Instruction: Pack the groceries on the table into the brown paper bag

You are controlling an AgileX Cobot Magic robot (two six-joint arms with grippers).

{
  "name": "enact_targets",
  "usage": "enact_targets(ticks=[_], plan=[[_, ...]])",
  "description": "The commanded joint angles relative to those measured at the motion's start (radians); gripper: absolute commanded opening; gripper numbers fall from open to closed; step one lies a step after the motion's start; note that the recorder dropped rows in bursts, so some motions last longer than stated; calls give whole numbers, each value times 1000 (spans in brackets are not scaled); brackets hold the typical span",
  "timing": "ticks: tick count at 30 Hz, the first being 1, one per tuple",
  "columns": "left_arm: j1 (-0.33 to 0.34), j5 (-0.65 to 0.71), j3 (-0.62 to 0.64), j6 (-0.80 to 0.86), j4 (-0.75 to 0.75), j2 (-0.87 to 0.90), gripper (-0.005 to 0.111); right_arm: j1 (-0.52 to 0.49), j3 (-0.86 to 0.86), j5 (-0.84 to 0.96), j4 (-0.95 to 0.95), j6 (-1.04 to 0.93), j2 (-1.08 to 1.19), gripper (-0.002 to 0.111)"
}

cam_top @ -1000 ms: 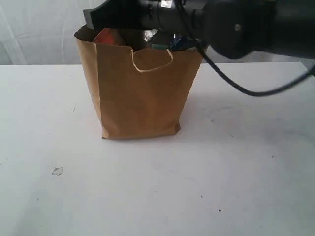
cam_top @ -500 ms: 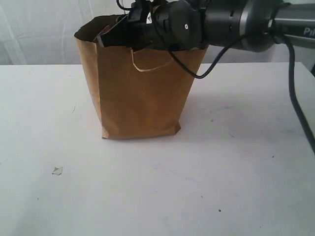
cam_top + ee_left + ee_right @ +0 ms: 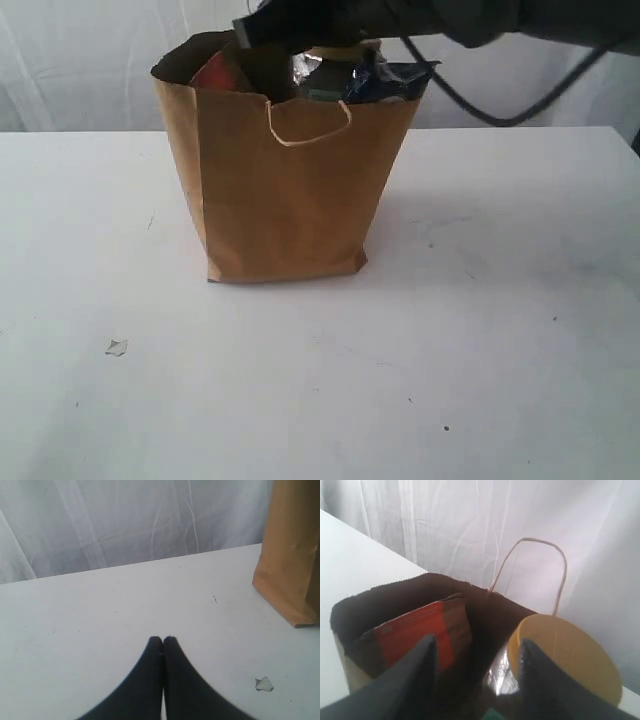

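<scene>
The paper bag [image 3: 285, 200] stands upright on the table [image 3: 480, 350], close to the far edge and about midway between the left and right edges. Its base sits flat on the white top and one cord handle [image 3: 308, 128] hangs down the near face. The right gripper [image 3: 477, 641] hangs directly over the bag's open mouth with its two dark fingers [image 3: 422, 672] spread wide apart and nothing between them. In the exterior view its arm [image 3: 470, 15] comes in from the right, above the rim. Below the spread fingers, inside the bag, the pouch [image 3: 417, 632] with its orange label leans upright against one side wall. The jar [image 3: 567, 655] stands beside it with its round gold lid facing up. From outside, a crinkled blue packet [image 3: 388, 78] pokes above the rim at the bag corner nearer the table's right edge, next to the jar's shiny shoulder. The second handle [image 3: 540, 567] stands up in an arch on the wall toward the curtain [image 3: 125, 520], which hangs white behind the far edge. The left gripper [image 3: 163, 641] is high over the table with its fingertips pressed together and nothing held; it does not show in the exterior view. A small crumpled scrap [image 3: 117, 347] lies on the table toward the front left corner, well apart from the bag and near the left gripper
</scene>
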Motion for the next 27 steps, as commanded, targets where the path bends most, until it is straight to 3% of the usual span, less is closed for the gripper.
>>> enact_targets(ticks=[1, 6, 12, 20, 27], plan=[[2, -11, 3, -1, -8, -3, 0, -13, 168, -85, -10, 12, -187, 37], [2, -11, 3, -1, -8, -3, 0, -18, 382, -195, -6, 41, -440, 29], [2, -11, 3, -1, -8, -3, 0, -18, 521, -122, -6, 41, -740, 19], [2, -11, 3, -1, -8, -3, 0, -18, 621, 99, -8, 37, -1036, 0], [2, -11, 3, -1, -8, -3, 0, -18, 634, 456, -4, 48, -1214, 0]])
